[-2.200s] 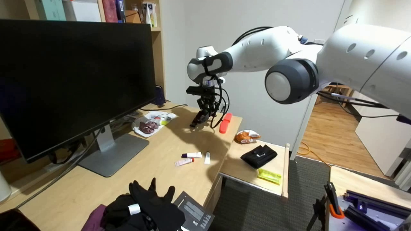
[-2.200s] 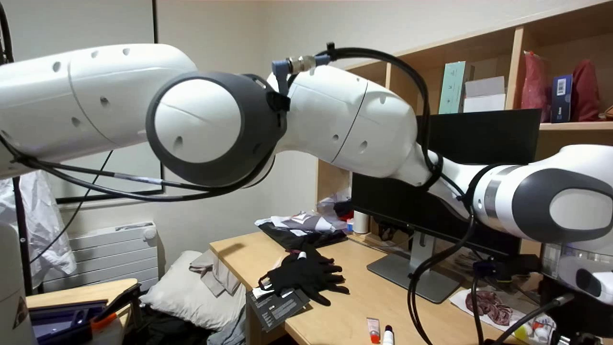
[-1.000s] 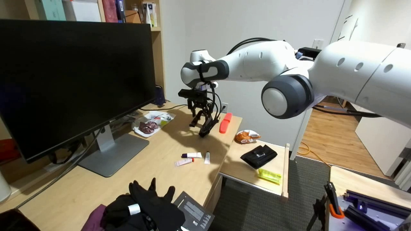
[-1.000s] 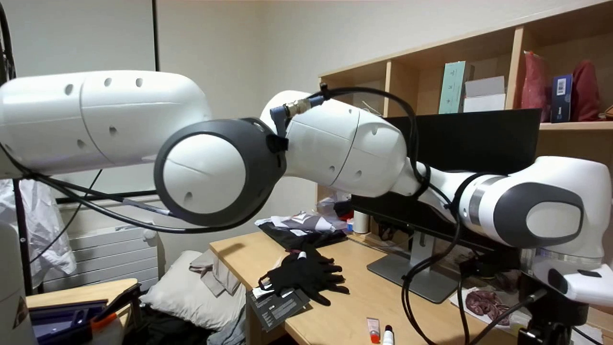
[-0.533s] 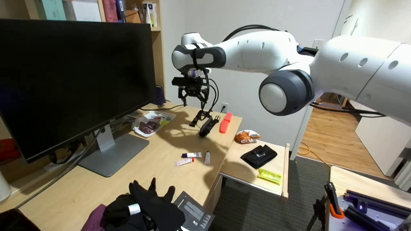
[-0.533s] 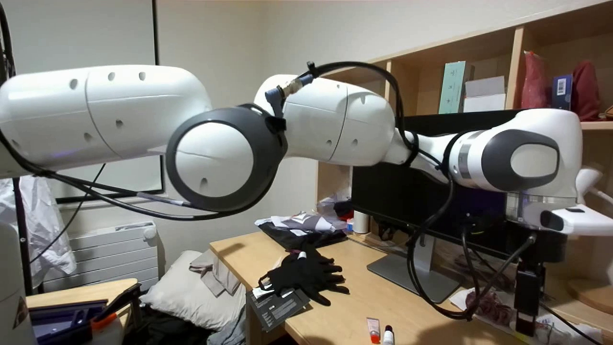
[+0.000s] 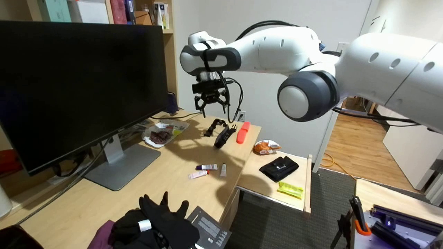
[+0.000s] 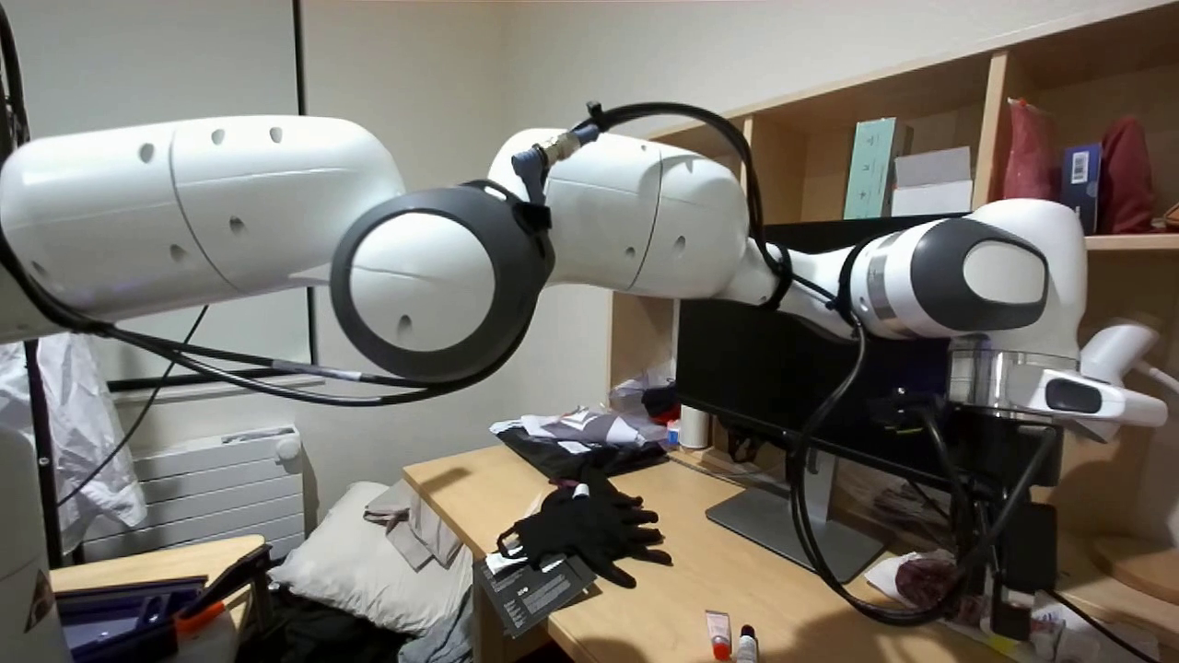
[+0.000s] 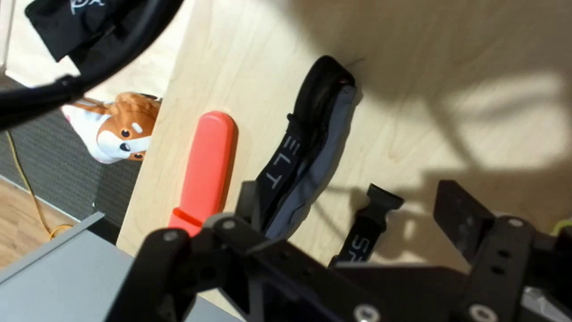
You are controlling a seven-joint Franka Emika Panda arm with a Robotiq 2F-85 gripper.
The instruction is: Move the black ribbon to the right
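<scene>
The black ribbon (image 7: 224, 135) is a strap with buckle ends and pale lettering. It rests on the desk near its far right corner, left of a red case. In the wrist view the thick, grey-lined part of the ribbon (image 9: 308, 147) runs by the left finger, and its buckle end shows between the fingers. My gripper (image 7: 214, 112) hangs above and slightly left of the ribbon in an exterior view, apart from it. Its jaws stand wide, holding nothing. In the wrist view the gripper (image 9: 350, 197) hides the ribbon's lower middle. Elsewhere the gripper (image 8: 1011, 562) is partly behind cables.
The red case (image 9: 204, 167) lies close to the desk edge. Small tubes (image 7: 207, 167) are nearer the camera, and a white tray (image 7: 154, 143) with a purple cloth is beside the monitor (image 7: 83, 90). Black gloves (image 7: 166, 221) occupy the near desk. A lower shelf (image 7: 258, 186) adjoins.
My gripper was down at the ribbon; it has opened, let go, risen and shifted left. The ribbon came to lie spread further toward the near right, and has stayed there over the last second.
</scene>
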